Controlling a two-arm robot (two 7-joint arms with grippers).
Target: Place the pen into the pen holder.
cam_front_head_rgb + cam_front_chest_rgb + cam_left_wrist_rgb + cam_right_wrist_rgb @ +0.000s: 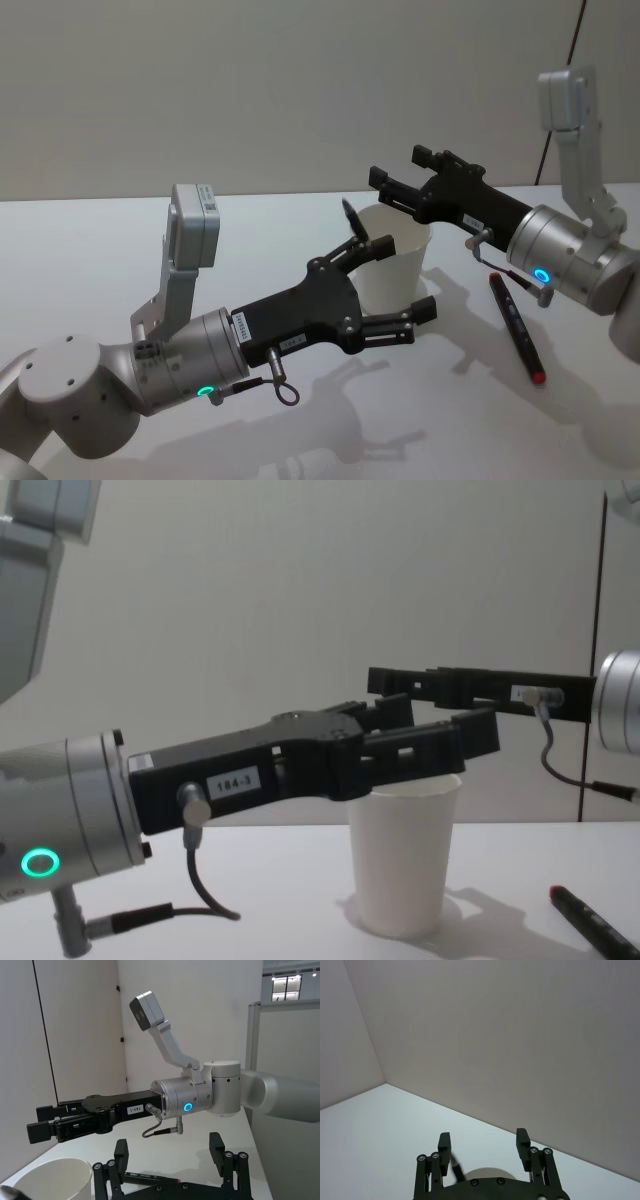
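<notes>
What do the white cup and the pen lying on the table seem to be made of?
The cup looks like matte white paper: thin wall, rolled rim. The pen is probably dark plastic with a red end: smooth, even barrel.

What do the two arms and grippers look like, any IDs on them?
Left arm and right arm are silver-grey cylinders ending in black linkage grippers with flat black jaws. Left gripper: white label 184-3, green ring light. Right gripper: label 183-1, blue ring light. Each wrist carries a grey camera box on an angled bracket and a short looping black cable.
</notes>
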